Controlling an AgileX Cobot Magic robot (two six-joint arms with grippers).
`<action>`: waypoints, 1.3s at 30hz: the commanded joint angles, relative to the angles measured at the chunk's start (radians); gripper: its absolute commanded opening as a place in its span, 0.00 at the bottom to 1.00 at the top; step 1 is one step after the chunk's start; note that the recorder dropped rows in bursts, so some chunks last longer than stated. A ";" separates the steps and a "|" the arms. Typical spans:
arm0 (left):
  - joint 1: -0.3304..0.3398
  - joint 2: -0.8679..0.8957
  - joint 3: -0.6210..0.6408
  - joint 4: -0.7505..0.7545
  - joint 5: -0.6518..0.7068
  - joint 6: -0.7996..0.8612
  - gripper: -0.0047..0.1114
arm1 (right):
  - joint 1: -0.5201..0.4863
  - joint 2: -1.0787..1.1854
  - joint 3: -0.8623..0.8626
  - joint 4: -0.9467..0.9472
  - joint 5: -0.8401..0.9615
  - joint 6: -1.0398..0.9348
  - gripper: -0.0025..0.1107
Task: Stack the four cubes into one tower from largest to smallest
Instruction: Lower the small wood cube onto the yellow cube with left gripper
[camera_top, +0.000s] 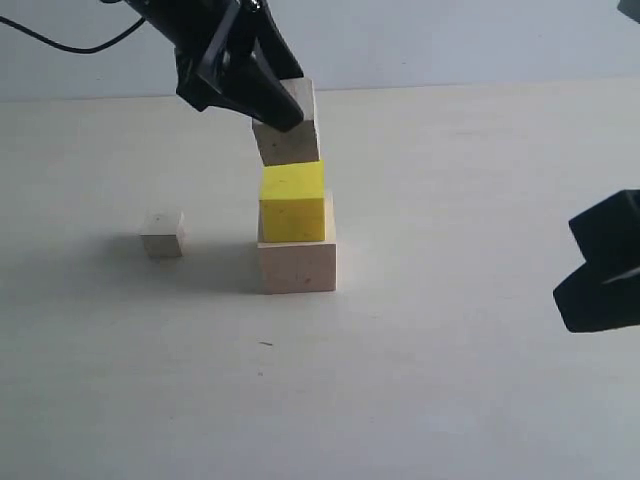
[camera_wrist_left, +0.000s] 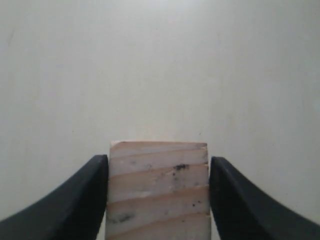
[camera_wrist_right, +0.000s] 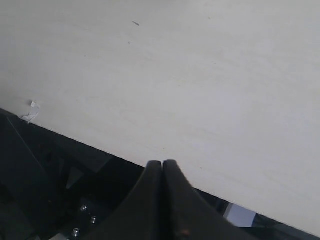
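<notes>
The largest pale wood cube (camera_top: 297, 266) stands on the table with the bright yellow cube (camera_top: 292, 204) on top of it. Right above the yellow one, a smaller wooden cube (camera_top: 291, 143) sits slightly tilted in my left gripper (camera_top: 283, 118). I cannot tell whether it touches the yellow top. In the left wrist view that gripper (camera_wrist_left: 158, 161) is shut on this cube (camera_wrist_left: 158, 195), with a black finger pressed against each side. The smallest cube (camera_top: 162, 235) lies alone on the table to the left. My right gripper (camera_top: 600, 268) (camera_wrist_right: 162, 163) hovers at the right edge, shut and empty.
The pale tabletop (camera_top: 450, 380) stretches around the stack. The right wrist view shows the table's edge (camera_wrist_right: 75, 135) with dark frame parts and screws beyond it. A black cable (camera_top: 60, 42) hangs at the top left.
</notes>
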 joint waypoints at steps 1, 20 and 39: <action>-0.006 -0.001 -0.004 0.014 0.000 -0.004 0.04 | 0.000 -0.006 0.005 0.004 -0.006 -0.011 0.02; -0.006 0.036 -0.004 -0.005 0.000 -0.004 0.04 | 0.000 -0.006 0.005 0.004 -0.006 -0.022 0.02; -0.006 0.067 -0.004 -0.001 0.000 0.027 0.04 | 0.000 -0.006 0.005 0.008 -0.006 -0.022 0.02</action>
